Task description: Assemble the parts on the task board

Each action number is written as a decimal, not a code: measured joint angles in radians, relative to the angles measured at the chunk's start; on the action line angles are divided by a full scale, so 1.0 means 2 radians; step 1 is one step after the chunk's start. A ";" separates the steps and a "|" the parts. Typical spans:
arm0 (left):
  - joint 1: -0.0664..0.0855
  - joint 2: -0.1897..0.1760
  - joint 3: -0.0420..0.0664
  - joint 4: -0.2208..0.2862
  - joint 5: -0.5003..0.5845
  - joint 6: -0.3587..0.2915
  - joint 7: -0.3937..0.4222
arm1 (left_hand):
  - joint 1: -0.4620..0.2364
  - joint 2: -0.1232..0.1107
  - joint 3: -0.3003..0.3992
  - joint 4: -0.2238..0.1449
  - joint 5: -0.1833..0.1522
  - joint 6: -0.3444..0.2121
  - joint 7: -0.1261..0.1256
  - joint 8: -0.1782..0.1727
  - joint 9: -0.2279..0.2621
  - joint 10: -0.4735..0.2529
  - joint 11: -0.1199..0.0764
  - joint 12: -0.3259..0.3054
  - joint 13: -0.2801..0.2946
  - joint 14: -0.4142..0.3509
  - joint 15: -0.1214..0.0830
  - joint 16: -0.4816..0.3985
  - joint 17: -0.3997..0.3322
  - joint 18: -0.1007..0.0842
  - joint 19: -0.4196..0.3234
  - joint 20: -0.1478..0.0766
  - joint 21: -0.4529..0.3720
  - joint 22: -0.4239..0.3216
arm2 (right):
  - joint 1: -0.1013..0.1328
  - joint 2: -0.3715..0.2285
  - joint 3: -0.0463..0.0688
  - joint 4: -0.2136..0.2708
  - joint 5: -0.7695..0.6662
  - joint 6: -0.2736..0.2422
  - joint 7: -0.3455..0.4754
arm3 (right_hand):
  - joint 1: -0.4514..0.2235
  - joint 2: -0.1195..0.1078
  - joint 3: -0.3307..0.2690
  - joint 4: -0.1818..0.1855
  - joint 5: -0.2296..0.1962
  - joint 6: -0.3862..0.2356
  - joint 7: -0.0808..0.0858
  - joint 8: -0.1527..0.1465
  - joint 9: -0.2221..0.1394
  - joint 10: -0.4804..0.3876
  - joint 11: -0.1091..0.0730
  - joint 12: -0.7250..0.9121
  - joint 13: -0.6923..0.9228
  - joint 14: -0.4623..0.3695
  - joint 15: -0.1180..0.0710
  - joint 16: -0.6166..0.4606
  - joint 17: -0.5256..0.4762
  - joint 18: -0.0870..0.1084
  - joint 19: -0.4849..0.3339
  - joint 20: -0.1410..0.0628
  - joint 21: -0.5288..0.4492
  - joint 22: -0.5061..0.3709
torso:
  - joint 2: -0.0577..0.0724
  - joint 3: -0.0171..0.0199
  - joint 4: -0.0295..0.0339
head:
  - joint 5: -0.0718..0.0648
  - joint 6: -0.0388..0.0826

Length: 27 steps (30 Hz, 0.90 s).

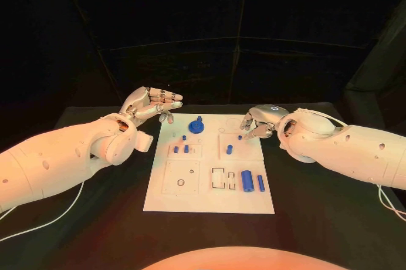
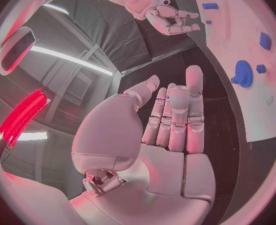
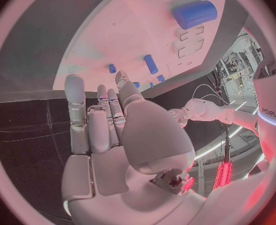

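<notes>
Left hand (image 1: 152,105) hovers off the far-left corner of the task board (image 1: 169,202), part open, fingers (image 2: 178,115) bent towards the thumb, nothing in them; the left wrist view confirms an empty palm. Just past those fingertips, on the board, stands the round blue disc part (image 1: 196,127) with a short post on it, apart from the hand, not touched. Nearer the robot than the disc, a few small blue pegs (image 1: 180,148) stand upright in the board's left block; below them a white square plate (image 1: 181,177) shows two small rings, apparently unfilled holes. Middle of the board: outlined rectangular slots (image 1: 224,177) look unfilled. Beside them lie a thick blue cylinder (image 1: 246,180) and a thinner blue rod (image 1: 260,183), both flat on the board, loose, well away from either hand. Another small blue peg (image 1: 229,148) stands in the right block. Right hand (image 1: 258,122) sits at the far-right corner of the board, fingers (image 3: 106,122) half-curled downward over the board's edge; no fingertip pinches the small blue piece there. In the right wrist view the palm looks empty. Judgement: task is early to middling, several pegs seated, the cylinder and rod and the slots not yet dealt with.
</notes>
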<state>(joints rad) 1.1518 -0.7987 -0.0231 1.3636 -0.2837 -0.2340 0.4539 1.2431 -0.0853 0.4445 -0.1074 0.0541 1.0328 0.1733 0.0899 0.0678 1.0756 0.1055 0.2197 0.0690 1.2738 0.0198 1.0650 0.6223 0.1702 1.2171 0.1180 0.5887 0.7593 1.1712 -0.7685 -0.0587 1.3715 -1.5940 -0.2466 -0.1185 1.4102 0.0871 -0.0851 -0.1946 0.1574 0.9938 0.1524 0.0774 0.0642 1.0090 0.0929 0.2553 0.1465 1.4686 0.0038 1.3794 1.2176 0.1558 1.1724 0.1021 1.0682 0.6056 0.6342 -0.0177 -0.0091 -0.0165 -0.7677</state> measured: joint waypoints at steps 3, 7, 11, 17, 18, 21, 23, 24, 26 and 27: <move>-0.001 -0.001 0.000 0.006 0.016 0.000 0.007 | 0.000 0.000 0.000 0.000 0.000 0.000 0.000 0.000 0.000 0.000 0.000 0.000 0.000 -0.001 0.001 -0.002 -0.003 0.000 0.000 0.000 -0.002 -0.001 | -0.002 0.007 0.000 -0.008 -0.003 0.001 0.000 | 0.000 0.004 0.002 -0.005 0.000 0.000 0.003 0.000 0.000 0.000 0.000 -0.003 -0.007 -0.001 0.001 0.000 0.000 0.000 -0.002 0.002 0.000 0.000 | 0.000 0.0001 0.0000 | 0.000 0.000; -0.002 -0.002 0.000 0.011 0.029 0.000 0.012 | 0.000 0.000 0.000 0.000 0.000 0.000 0.000 0.000 0.000 0.000 0.000 0.000 0.000 -0.004 0.000 -0.003 -0.005 0.000 -0.002 0.002 -0.002 -0.001 | -0.005 0.013 0.000 -0.015 -0.005 0.004 0.000 | 0.001 0.005 0.005 -0.009 0.000 0.000 0.003 -0.002 0.000 0.002 0.002 -0.006 -0.014 -0.002 0.002 0.000 0.000 0.000 -0.002 0.002 0.002 0.000 | 0.000 0.0001 0.0000 | 0.001 -0.001; -0.002 -0.002 0.000 0.014 0.040 0.000 0.017 | 0.000 0.000 -0.001 0.001 0.000 0.000 0.000 0.000 0.000 0.000 0.000 0.000 0.000 -0.004 0.000 -0.006 -0.006 0.000 -0.002 0.002 -0.002 -0.002 | -0.007 0.019 0.000 -0.021 -0.005 0.007 0.001 | 0.003 0.011 0.012 -0.016 -0.004 0.002 0.005 -0.002 0.000 0.005 0.005 -0.008 -0.023 -0.002 0.002 0.000 0.000 0.000 -0.002 0.002 0.002 0.001 | 0.000 0.0006 0.0000 | 0.002 -0.002; -0.003 -0.002 0.000 0.015 0.049 0.000 0.020 | 0.000 0.000 -0.001 0.001 0.000 0.000 0.000 0.000 0.000 0.000 0.000 0.002 0.000 -0.005 0.002 -0.006 -0.008 0.000 -0.002 0.002 -0.004 -0.003 | -0.010 0.028 0.000 -0.030 -0.003 0.013 0.004 | 0.002 0.028 0.028 -0.032 -0.016 0.007 0.010 -0.002 0.000 0.014 0.004 -0.016 -0.037 -0.002 0.002 0.002 0.000 0.000 -0.002 0.002 0.006 0.003 | 0.000 0.0007 0.0000 | 0.002 -0.002; -0.003 -0.002 0.000 0.015 0.050 0.000 0.020 | 0.000 0.000 -0.001 0.001 0.000 0.000 0.000 0.000 0.000 0.000 0.000 0.002 0.000 -0.005 0.002 -0.006 -0.009 0.000 -0.002 0.002 -0.004 -0.003 | -0.010 0.029 0.000 -0.032 -0.002 0.014 0.004 | 0.002 0.028 0.031 -0.035 -0.018 0.008 0.008 -0.002 0.000 0.016 0.006 -0.016 -0.040 -0.002 0.002 0.002 0.001 0.000 -0.002 0.002 0.008 0.004 | 0.000 0.0007 0.0000 | 0.002 -0.003; -0.003 -0.002 0.000 0.016 0.053 0.000 0.021 | 0.000 0.000 -0.001 0.001 0.000 0.000 0.000 0.000 0.000 0.000 0.000 0.002 0.000 -0.005 0.002 -0.006 -0.010 0.000 -0.002 0.002 -0.004 -0.004 | -0.011 0.032 0.000 -0.036 0.001 0.017 0.006 | 0.001 0.034 0.039 -0.043 -0.019 0.011 0.009 -0.002 0.001 0.020 0.005 -0.018 -0.042 -0.002 0.002 0.002 0.001 0.000 -0.002 0.002 0.008 0.005 | 0.000 0.0007 -0.0001 | 0.002 -0.003; -0.003 -0.002 0.000 0.016 0.054 0.000 0.021 | 0.000 0.000 -0.001 0.001 0.000 0.000 0.000 0.000 0.000 0.000 0.000 0.002 0.000 -0.007 0.000 -0.008 -0.011 0.000 -0.002 0.002 -0.004 -0.004 | -0.012 0.033 0.000 -0.038 0.003 0.019 0.008 | -0.002 0.036 0.046 -0.046 -0.022 0.015 0.008 -0.002 0.001 0.024 0.005 -0.022 -0.042 -0.002 0.002 0.002 0.001 0.000 -0.004 0.004 0.010 0.006 | 0.000 0.0007 -0.0001 | 0.002 -0.003; -0.003 -0.002 0.000 0.016 0.054 0.000 0.021 | 0.000 0.000 -0.001 0.001 0.000 0.000 0.000 0.000 0.000 0.000 0.000 0.002 0.000 -0.007 0.000 -0.008 -0.011 0.000 -0.002 0.002 -0.004 -0.004 | -0.012 0.034 0.000 -0.039 0.003 0.020 0.009 | -0.002 0.036 0.049 -0.047 -0.022 0.015 0.009 -0.002 0.001 0.025 0.004 -0.022 -0.042 -0.002 0.002 0.004 0.001 0.000 -0.004 0.004 0.010 0.006 | 0.000 0.0007 -0.0001 | 0.002 -0.003; -0.003 -0.002 0.000 0.016 0.055 0.000 0.021 | 0.000 0.000 -0.001 0.001 0.000 0.000 0.000 0.000 0.000 0.000 0.000 0.002 0.000 -0.007 0.000 -0.008 -0.012 0.000 -0.002 0.002 -0.004 -0.004 | -0.013 0.035 0.000 -0.041 0.005 0.022 0.010 | -0.005 0.039 0.059 -0.048 -0.022 0.017 0.009 -0.002 0.001 0.028 0.004 -0.027 -0.042 -0.002 0.002 0.004 0.001 0.000 -0.004 0.004 0.011 0.007 | 0.000 0.0007 -0.0004 | 0.002 -0.003; -0.003 -0.002 0.000 0.016 0.055 0.000 0.021 | 0.000 0.000 -0.001 0.001 0.000 0.000 0.000 0.000 0.000 0.000 0.000 0.002 0.000 -0.007 0.000 -0.008 -0.012 0.000 -0.002 0.002 -0.004 -0.004 | -0.013 0.036 0.000 -0.042 0.005 0.023 0.010 | -0.005 0.039 0.062 -0.048 -0.024 0.018 0.009 -0.002 0.001 0.029 0.003 -0.028 -0.042 -0.002 0.002 0.004 0.002 0.000 -0.004 0.004 0.012 0.008 | 0.000 0.0007 -0.0004 | 0.002 -0.003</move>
<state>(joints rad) 1.1450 -0.8030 -0.0231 1.3947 -0.1730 -0.2341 0.4965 1.2431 -0.0853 0.4418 -0.1048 0.0541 1.0327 0.1731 0.0899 0.0680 1.0756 0.1056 0.2246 0.0692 1.2595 0.0199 1.0486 0.5987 0.1697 1.2137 0.1213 0.5810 0.7509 1.1448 -0.6969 -0.0584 1.2867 -1.5832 -0.2002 -0.0977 1.4010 0.1653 0.0399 -0.2906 0.1100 1.0307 0.1699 0.0734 0.0656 1.0673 0.0995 0.2000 0.0616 1.4651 0.0072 1.3881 1.2214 0.1557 1.1652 0.1092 1.0918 0.6207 0.6349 -0.0164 -0.0100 -0.0132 -0.7744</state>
